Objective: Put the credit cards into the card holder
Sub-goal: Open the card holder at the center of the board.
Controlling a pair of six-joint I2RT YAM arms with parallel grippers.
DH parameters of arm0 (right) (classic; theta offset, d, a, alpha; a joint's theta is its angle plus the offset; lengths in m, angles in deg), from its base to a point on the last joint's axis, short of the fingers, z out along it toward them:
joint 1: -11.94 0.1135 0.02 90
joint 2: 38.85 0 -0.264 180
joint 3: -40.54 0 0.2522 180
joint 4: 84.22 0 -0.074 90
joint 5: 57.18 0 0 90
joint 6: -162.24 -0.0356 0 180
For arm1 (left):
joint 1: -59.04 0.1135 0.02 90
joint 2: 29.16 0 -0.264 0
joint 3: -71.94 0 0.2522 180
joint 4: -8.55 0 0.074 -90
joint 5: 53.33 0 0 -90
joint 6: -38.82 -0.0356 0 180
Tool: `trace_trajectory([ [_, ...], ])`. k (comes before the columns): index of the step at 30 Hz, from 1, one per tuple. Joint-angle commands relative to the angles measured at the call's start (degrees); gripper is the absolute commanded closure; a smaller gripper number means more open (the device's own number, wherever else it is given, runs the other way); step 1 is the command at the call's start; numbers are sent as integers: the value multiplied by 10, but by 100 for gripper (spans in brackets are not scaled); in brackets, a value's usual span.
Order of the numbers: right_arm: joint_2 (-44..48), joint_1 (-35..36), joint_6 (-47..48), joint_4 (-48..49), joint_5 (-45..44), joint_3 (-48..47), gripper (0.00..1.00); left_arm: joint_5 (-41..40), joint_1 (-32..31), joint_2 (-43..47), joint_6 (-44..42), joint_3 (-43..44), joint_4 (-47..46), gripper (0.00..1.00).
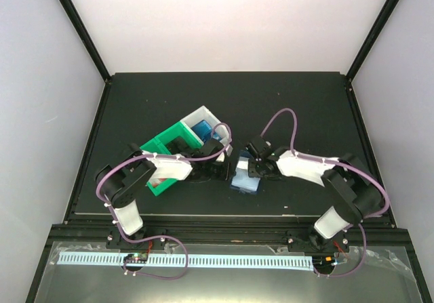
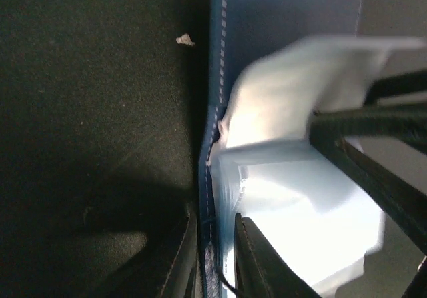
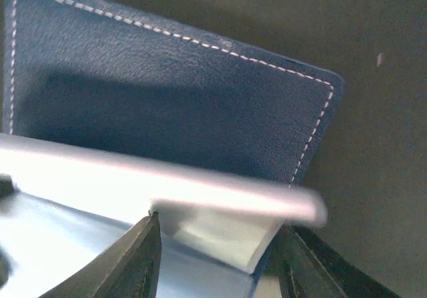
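Observation:
The dark blue card holder (image 1: pixel 245 181) lies open on the black table between my two grippers. My left gripper (image 1: pixel 222 167) is shut on the edge of its blue cover (image 2: pixel 287 11); the fingers (image 2: pixel 215 218) pinch the stitched edge beside the clear sleeves (image 2: pixel 300 231). My right gripper (image 1: pixel 252 166) has its fingers at the clear sleeves, with a white credit card (image 3: pixel 200 191) just over them and in front of the blue cover (image 3: pixel 167 91). The card looks blurred in the left wrist view (image 2: pixel 300 85).
A green bin (image 1: pixel 163 157) and a white bin (image 1: pixel 203 121) stand left of the holder, under my left arm. Blue cards (image 1: pixel 201 130) lie in the white bin and a red-and-white card (image 1: pixel 159 179) in the green one.

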State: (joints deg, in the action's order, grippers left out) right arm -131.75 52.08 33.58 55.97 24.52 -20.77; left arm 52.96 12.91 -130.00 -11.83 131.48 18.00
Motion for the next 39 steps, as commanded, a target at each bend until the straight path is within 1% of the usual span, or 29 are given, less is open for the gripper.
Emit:
trace_trajectory([
  [1,42,9,-82,-14,134,75,52,26,6,26,-11,18,29,82],
  [7,121,10,-224,74,191,136,51,23,7,86,-4,-4,47,76],
  [9,130,13,-268,108,207,151,51,15,6,112,0,-21,56,71],
  [12,130,27,-324,146,224,163,51,2,7,153,8,-45,70,68],
  [16,133,51,-380,203,236,178,52,17,6,189,17,-79,71,68],
  [19,144,68,-402,217,219,185,54,21,6,193,26,-99,60,69],
  [22,164,72,-399,204,196,188,54,23,6,183,25,-102,49,72],
  [26,192,73,-354,155,172,174,54,24,6,163,19,-94,38,75],
  [31,230,74,-281,118,193,156,53,27,6,138,14,-86,14,77],
  [35,256,73,-252,128,220,158,55,26,6,117,12,-76,10,79],
  [39,264,74,-202,170,257,155,58,27,6,110,10,-74,2,80],
])
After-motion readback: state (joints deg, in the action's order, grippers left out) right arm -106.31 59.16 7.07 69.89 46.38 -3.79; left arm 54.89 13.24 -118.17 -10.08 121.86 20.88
